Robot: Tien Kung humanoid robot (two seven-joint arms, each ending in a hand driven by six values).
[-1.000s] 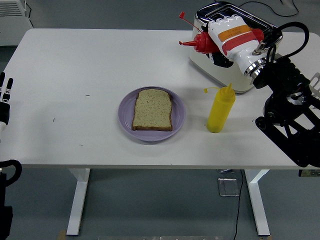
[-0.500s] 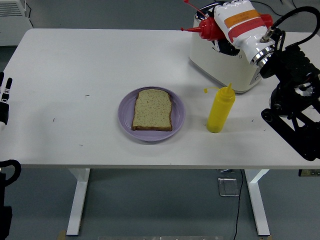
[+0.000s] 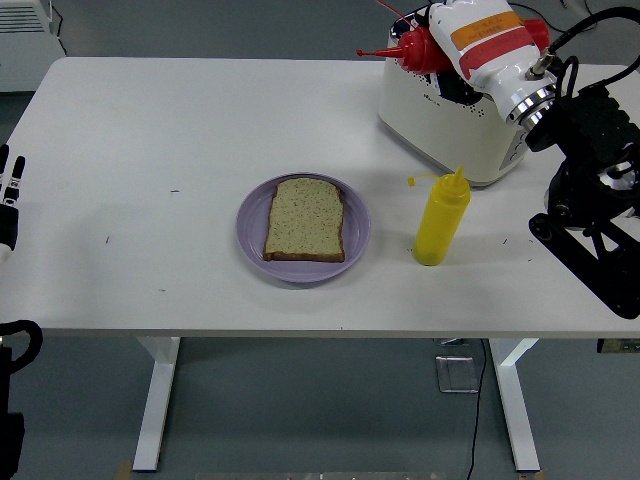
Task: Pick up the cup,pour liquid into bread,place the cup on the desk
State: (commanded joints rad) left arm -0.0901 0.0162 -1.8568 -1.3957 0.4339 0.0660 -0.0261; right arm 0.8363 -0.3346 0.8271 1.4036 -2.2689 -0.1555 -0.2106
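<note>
Red squeeze bottle (image 3: 418, 47) gripped in right hand (image 3: 478, 40), raised higher above toaster (image 3: 450, 120) than a second earlier, nozzle left. Not yet carried toward bread (image 3: 305, 219), left of toaster; pouring still ahead. Left hand (image 3: 10, 195) resting far left.

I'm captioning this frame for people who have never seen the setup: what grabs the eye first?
First, the right hand, white with an orange-red band, gripping a red squeeze bottle raised above the white toaster at the table's far right. Next, a slice of bread on a purple plate mid-table, with a yellow squeeze bottle standing upright to its right.
</note>
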